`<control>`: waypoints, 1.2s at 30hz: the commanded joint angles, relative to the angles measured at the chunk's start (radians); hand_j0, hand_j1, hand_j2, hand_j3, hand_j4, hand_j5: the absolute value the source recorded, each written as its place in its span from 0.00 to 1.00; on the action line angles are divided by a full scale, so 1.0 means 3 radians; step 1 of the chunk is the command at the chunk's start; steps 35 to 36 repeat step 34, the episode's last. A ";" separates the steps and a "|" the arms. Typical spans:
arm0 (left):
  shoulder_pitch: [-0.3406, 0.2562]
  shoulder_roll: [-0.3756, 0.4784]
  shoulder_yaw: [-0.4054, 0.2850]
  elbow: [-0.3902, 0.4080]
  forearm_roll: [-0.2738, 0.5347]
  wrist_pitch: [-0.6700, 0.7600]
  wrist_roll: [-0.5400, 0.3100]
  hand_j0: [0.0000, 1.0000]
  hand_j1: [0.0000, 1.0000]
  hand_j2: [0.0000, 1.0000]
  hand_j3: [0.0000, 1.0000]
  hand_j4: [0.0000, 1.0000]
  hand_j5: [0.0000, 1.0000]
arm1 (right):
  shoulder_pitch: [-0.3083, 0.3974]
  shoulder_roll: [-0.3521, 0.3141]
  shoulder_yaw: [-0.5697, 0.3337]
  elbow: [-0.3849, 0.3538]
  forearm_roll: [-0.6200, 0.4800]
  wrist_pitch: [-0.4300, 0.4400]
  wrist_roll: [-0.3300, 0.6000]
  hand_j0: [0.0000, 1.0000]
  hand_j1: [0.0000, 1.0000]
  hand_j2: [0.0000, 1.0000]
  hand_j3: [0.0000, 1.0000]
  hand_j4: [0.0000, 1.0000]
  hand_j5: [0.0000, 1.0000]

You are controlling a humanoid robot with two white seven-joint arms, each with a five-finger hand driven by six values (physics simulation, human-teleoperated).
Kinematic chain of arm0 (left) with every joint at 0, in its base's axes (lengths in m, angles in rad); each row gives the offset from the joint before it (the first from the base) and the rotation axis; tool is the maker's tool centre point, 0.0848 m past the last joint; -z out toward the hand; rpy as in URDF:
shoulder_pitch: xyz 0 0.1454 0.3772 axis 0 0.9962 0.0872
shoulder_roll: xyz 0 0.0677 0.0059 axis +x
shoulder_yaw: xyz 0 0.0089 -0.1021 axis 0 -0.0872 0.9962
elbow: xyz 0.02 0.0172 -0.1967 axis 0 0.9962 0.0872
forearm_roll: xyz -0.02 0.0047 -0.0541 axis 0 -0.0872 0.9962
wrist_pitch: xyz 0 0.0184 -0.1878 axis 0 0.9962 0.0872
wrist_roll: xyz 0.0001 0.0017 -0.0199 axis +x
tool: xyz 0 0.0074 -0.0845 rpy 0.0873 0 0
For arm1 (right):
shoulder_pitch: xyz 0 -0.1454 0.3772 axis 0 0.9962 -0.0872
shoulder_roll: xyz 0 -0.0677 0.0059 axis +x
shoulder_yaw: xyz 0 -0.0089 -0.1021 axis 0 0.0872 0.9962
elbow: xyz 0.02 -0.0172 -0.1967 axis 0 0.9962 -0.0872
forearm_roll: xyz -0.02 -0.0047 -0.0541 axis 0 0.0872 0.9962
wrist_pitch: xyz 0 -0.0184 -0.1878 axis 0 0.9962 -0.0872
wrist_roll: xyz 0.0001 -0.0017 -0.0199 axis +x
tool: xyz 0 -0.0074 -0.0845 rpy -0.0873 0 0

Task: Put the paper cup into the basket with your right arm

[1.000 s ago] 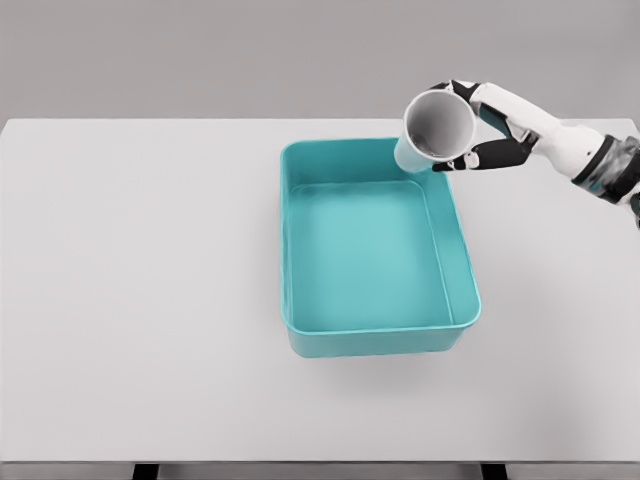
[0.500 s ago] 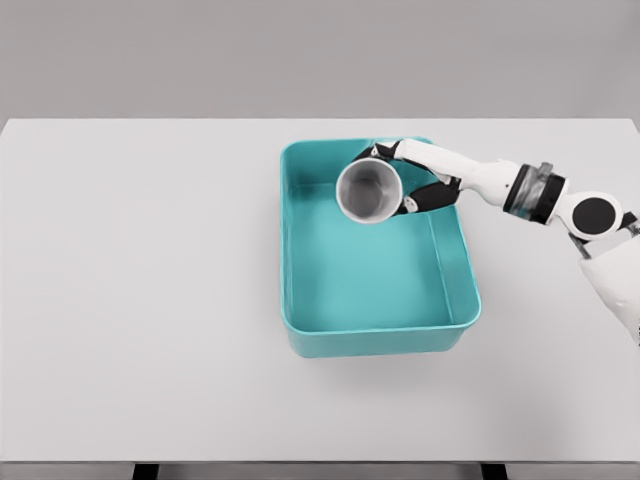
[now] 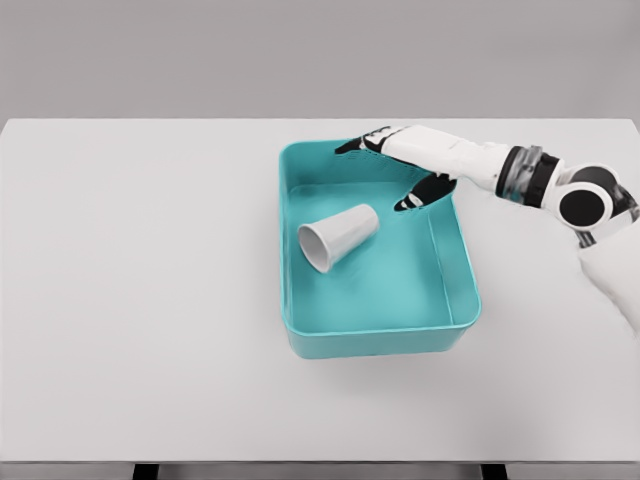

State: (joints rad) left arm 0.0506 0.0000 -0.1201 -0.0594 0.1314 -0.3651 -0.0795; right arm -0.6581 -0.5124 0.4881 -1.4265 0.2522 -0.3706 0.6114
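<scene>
The paper cup (image 3: 338,236) lies on its side on the floor of the basket (image 3: 464,262), in the far half, with its open mouth turned toward the near left. It is apart from the walls and nothing holds it. I judge it very light and thin-walled, easy to crush and ready to roll on its curved side; a gentle hold around the middle of its body, not at the rim, would suit it best. The basket is a teal rectangular tub standing on the white worktop (image 3: 140,290), and the cup is the only thing in it. The right robot hand (image 3: 400,165) hovers above the far right corner of the basket with its fingers spread and empty. The left arm is not visible.
</scene>
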 commanded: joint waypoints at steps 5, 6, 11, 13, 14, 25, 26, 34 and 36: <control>0.0000 0.0000 0.0001 -0.0001 0.0002 0.0000 -0.0001 1.00 1.00 1.00 1.00 1.00 1.00 | 0.0128 -0.0209 -0.0773 0.0020 -0.1111 -0.0165 -0.0002 1.00 1.00 1.00 1.00 1.00 1.00; 0.0000 0.0000 0.0001 -0.0001 0.0002 0.0000 -0.0001 1.00 1.00 1.00 1.00 1.00 1.00 | 0.0179 -0.0270 -0.0860 0.0066 -0.1310 -0.0201 -0.0002 1.00 1.00 1.00 1.00 1.00 1.00; 0.0000 0.0000 0.0001 -0.0001 0.0002 0.0000 -0.0001 1.00 1.00 1.00 1.00 1.00 1.00 | 0.0629 -0.0496 -0.1141 0.0521 -0.2236 -0.0293 -0.0002 1.00 1.00 1.00 1.00 1.00 1.00; 0.0000 0.0000 0.0001 -0.0001 0.0002 0.0000 -0.0001 1.00 1.00 1.00 1.00 1.00 1.00 | 0.0736 -0.0501 -0.1254 0.0516 -0.2242 -0.0319 -0.0002 1.00 1.00 1.00 1.00 1.00 1.00; 0.0000 0.0000 0.0001 -0.0001 0.0002 0.0000 -0.0001 1.00 1.00 1.00 1.00 1.00 1.00 | 0.0762 -0.0511 -0.1269 0.0537 -0.2216 -0.0304 -0.0002 1.00 1.00 1.00 1.00 1.00 1.00; 0.0000 0.0000 0.0001 -0.0001 0.0002 0.0000 -0.0001 1.00 1.00 1.00 1.00 1.00 1.00 | 0.0874 -0.0399 -0.1162 0.0485 -0.1735 -0.0278 -0.0002 1.00 1.00 1.00 1.00 1.00 1.00; 0.0000 0.0000 0.0001 -0.0001 0.0002 0.0000 -0.0001 1.00 1.00 1.00 1.00 1.00 1.00 | 0.0874 -0.0378 -0.1136 0.0480 -0.1735 -0.0278 -0.0002 1.00 1.00 1.00 1.00 1.00 1.00; 0.0000 0.0000 0.0001 -0.0001 0.0002 0.0000 -0.0001 1.00 1.00 1.00 1.00 1.00 1.00 | 0.0844 -0.0337 -0.1146 0.0240 -0.1740 -0.0058 -0.0002 1.00 1.00 1.00 1.00 1.00 1.00; 0.0000 0.0000 0.0001 -0.0001 0.0002 0.0000 -0.0001 1.00 1.00 1.00 1.00 1.00 1.00 | 0.0844 -0.0337 -0.1146 0.0240 -0.1740 -0.0058 -0.0002 1.00 1.00 1.00 1.00 1.00 1.00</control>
